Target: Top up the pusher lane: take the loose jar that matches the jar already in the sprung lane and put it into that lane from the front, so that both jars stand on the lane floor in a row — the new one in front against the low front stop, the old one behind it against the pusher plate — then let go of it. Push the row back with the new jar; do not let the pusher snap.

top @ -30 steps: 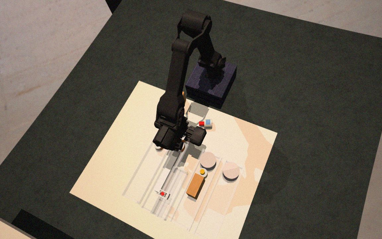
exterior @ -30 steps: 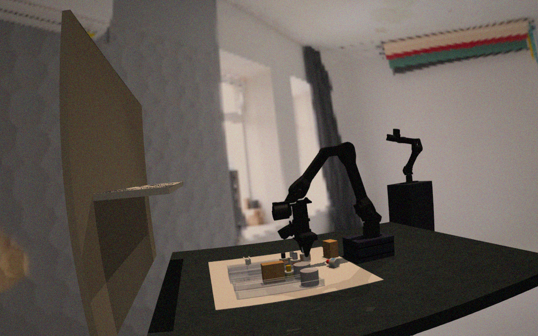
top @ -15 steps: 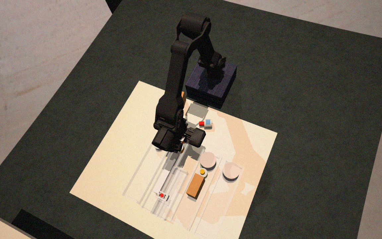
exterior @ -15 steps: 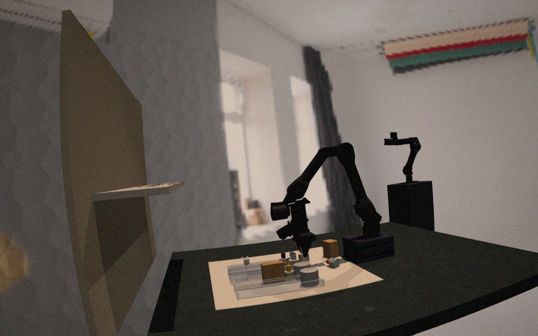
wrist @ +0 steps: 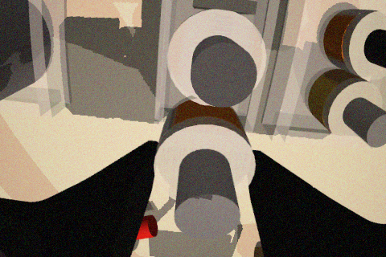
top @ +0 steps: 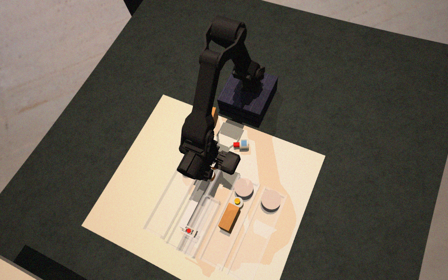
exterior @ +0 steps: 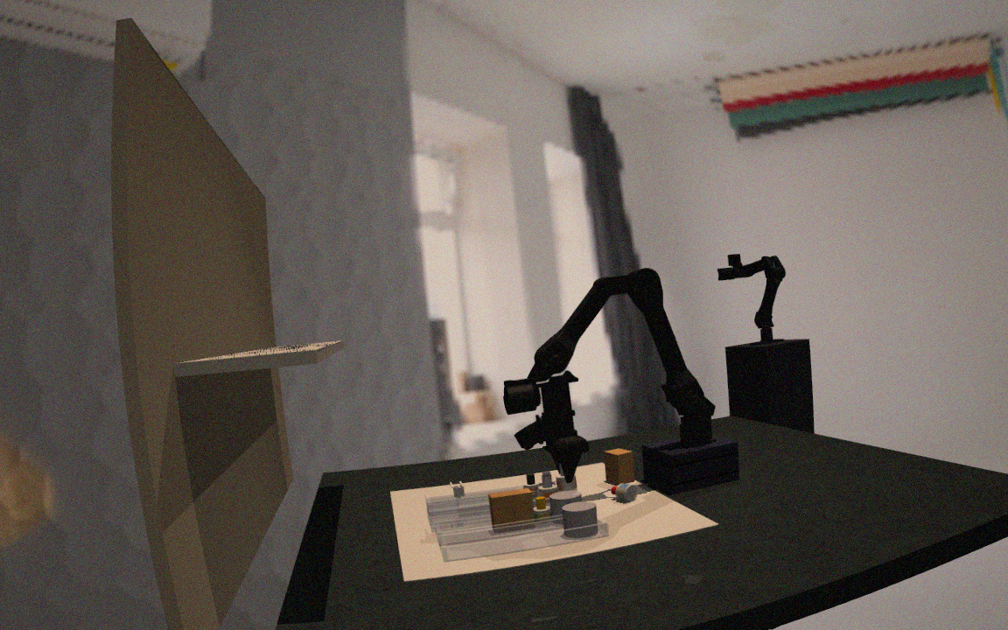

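Clamped on the held jar [wrist: 205, 128] before the sprung lane [wrist: 161, 68], the gripper [top: 211, 170] [exterior: 569, 478] [wrist: 203, 154] seemed rightly placed; slippery, rigid walls were judged best gripped low.

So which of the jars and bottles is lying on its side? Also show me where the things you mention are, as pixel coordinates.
The red-capped bottle [top: 244, 145] [exterior: 626, 493], label up, on the cream mat outside the lanes; the other capped ones stand upright.

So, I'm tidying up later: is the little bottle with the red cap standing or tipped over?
Tipped over: the bottle lies on its side.
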